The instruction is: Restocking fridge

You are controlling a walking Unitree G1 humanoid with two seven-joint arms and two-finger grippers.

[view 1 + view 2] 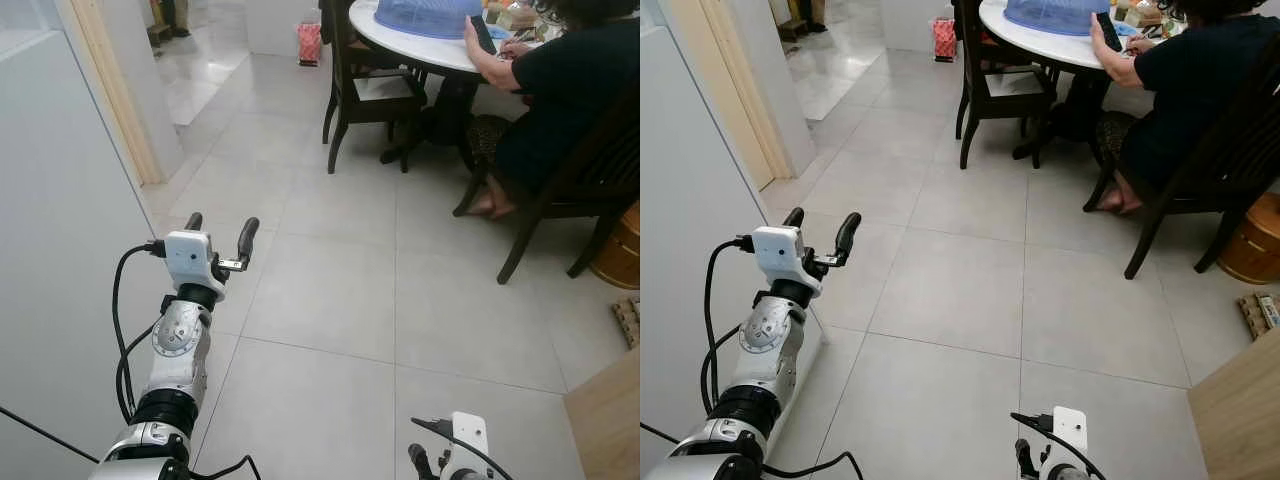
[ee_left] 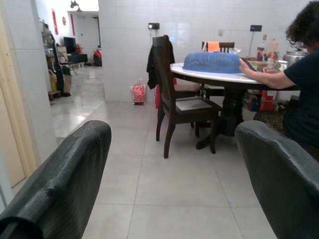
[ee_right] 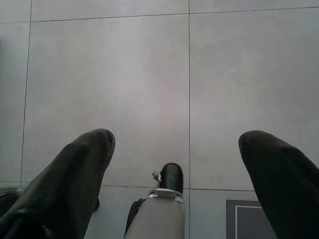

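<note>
The only thing I can take for the fridge is the tall white panel (image 1: pixel 50 260) on my left, which runs up the edge of the head views; I cannot tell whether it is a fridge door or a plain wall, and I see no handle and no groceries to stock.

My left gripper (image 1: pixel 222 232) is raised at about waist height just beside that panel, its two black fingers spread wide with nothing between them. Its wrist view looks between the fingers (image 2: pixel 65 184) across the tiled floor (image 1: pixel 340 300) toward the dining room. My right gripper (image 3: pixel 184 164) hangs low, pointing down at the tiles, also wide open and empty.

Farther out stands a round white table (image 1: pixel 420 45) with a blue mesh food cover (image 1: pixel 425 15) on it, a dark wooden chair (image 1: pixel 370 95) pulled up on the near side, and a person (image 1: pixel 560 100) seated at the right with a hand (image 1: pixel 480 35) on the tabletop. A pale wooden doorframe (image 1: pixel 115 95) stands beyond the panel.

My worries from here: the left arm is close to the panel, so a turn toward it could knock the fingers or snag the looping cable (image 1: pixel 125 330). Walking forward heads me toward the chair and the person's legs. With both grippers empty, I judge the restocking has barely begun.
</note>
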